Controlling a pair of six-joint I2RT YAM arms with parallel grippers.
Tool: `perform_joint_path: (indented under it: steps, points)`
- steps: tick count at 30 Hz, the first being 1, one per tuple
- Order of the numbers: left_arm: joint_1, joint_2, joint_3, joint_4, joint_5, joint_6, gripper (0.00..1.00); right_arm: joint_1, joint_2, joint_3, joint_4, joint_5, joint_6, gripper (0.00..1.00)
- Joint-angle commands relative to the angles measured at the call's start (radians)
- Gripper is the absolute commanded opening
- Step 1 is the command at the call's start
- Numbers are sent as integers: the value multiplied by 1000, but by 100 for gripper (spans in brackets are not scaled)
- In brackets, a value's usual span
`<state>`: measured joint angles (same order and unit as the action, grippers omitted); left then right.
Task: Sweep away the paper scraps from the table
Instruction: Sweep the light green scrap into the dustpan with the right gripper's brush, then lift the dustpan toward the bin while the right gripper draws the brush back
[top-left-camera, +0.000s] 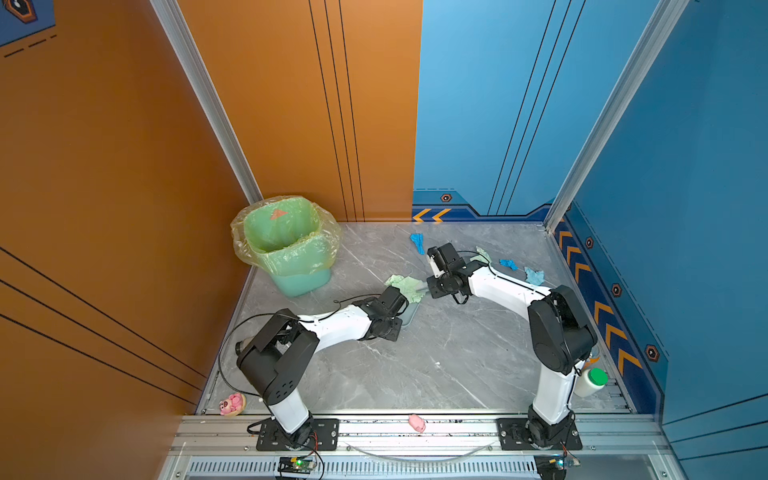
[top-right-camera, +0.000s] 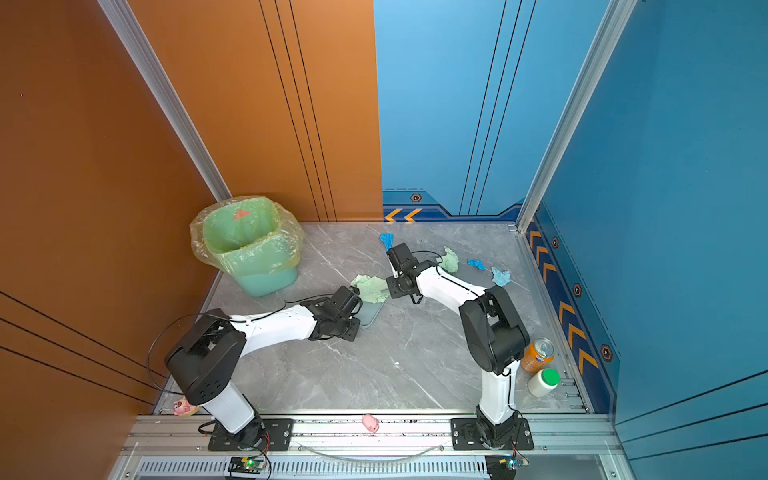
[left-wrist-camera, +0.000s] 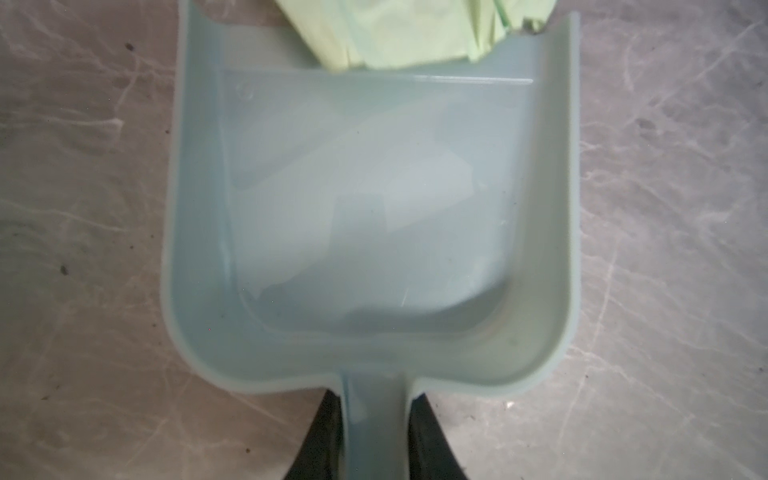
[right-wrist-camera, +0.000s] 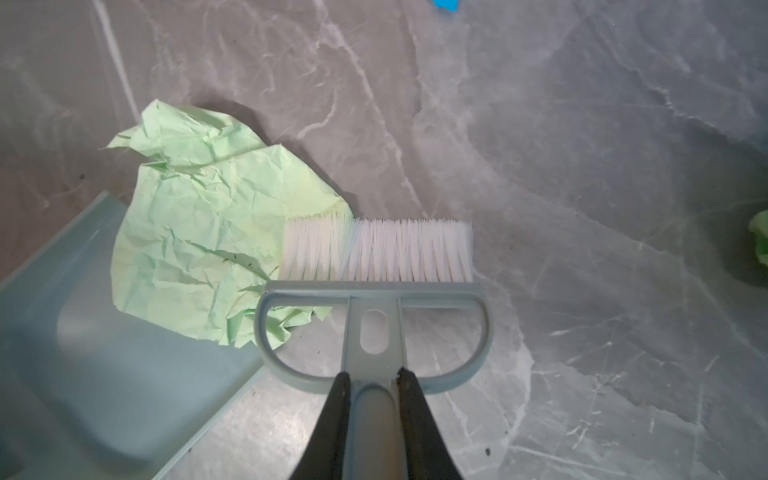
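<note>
Green scrap (right-wrist-camera: 195, 232) touches the brush (right-wrist-camera: 374, 257) ahead of right jaws.

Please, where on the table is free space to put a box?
The widest bare patch of the table runs from the dustpan to the front rail. A smaller one lies between the bin and the blue scrap. Crowded: back right with scraps; right front corner by can and bottle.
</note>
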<state>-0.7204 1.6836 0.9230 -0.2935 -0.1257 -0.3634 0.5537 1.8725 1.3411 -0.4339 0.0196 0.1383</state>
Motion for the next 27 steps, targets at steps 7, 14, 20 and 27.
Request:
perform_joint_path:
  steps: [7,14,20,27]
  points:
    - [-7,36,12,-12,18,-4,0,31,-87,-10,-174,-139,-119,1]
    - [-6,36,7,-4,15,-2,0,8,-117,9,-153,-174,-127,3]
    - [-6,35,2,2,13,-4,0,-22,-110,54,-117,-213,-135,2]
    - [-7,23,-13,12,5,-8,0,-39,-92,105,-69,-272,-126,2]
